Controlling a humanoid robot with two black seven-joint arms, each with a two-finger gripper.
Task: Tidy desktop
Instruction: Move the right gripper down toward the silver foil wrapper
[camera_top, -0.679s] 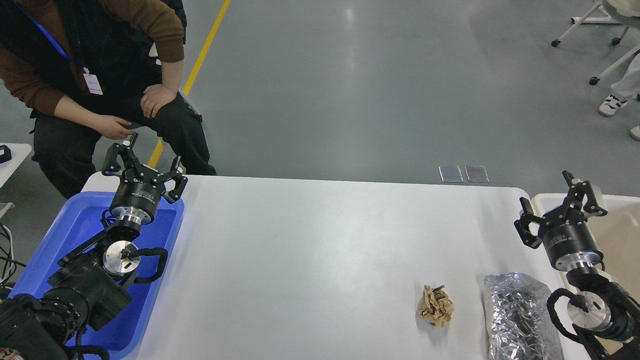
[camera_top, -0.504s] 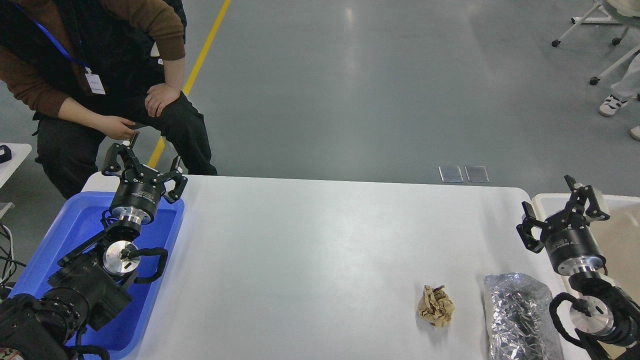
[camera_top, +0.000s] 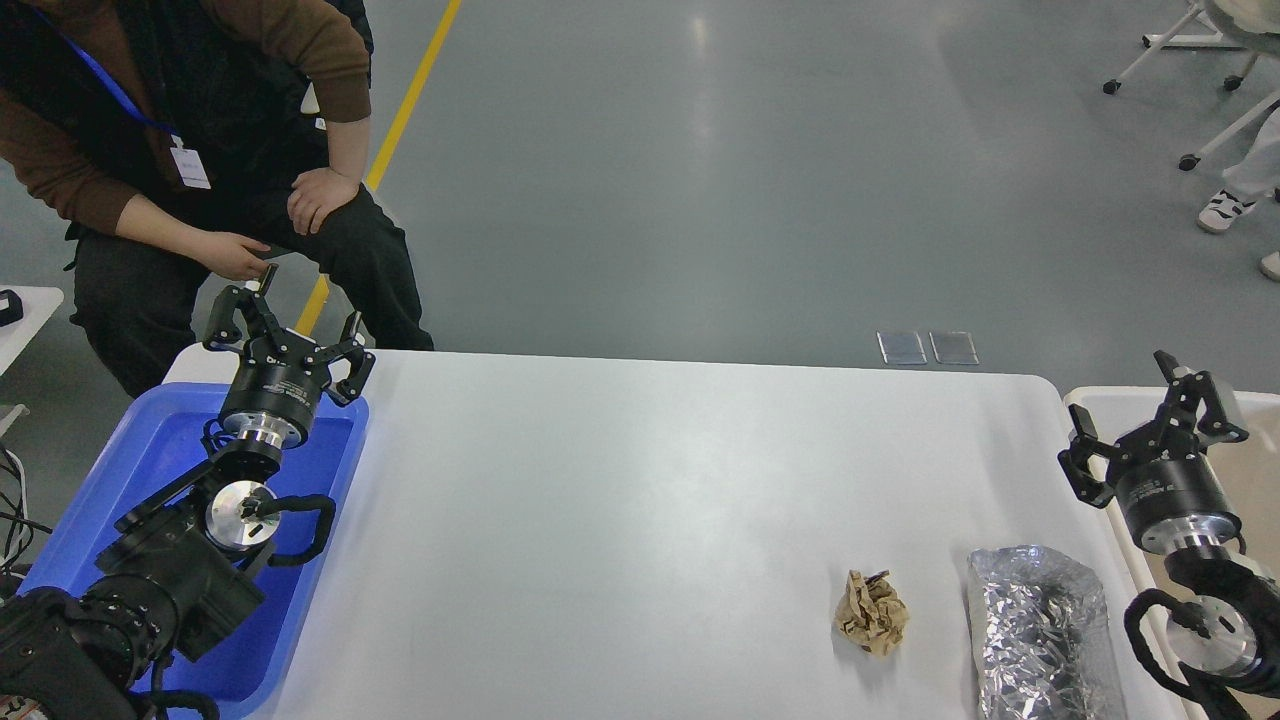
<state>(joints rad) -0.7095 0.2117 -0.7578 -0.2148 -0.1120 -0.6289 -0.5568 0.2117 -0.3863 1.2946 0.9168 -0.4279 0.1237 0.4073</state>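
Note:
The white desktop (camera_top: 640, 480) fills the middle of the head view. A crumpled brown paper ball (camera_top: 872, 613) lies on it near the front right. A crinkled silver foil bag (camera_top: 1040, 635) lies just right of the ball, at the front right edge. My left gripper (camera_top: 292, 318) is open and empty, held above the far end of the blue tray (camera_top: 110, 490). My right gripper (camera_top: 1140, 405) is open and empty, over the left rim of the beige-lined white bin (camera_top: 1245, 470), behind the foil bag.
A seated person in brown and black (camera_top: 200, 150) is just behind the table's far left corner, close to my left gripper. A chair base (camera_top: 1190, 60) and someone's feet are on the grey floor at the far right.

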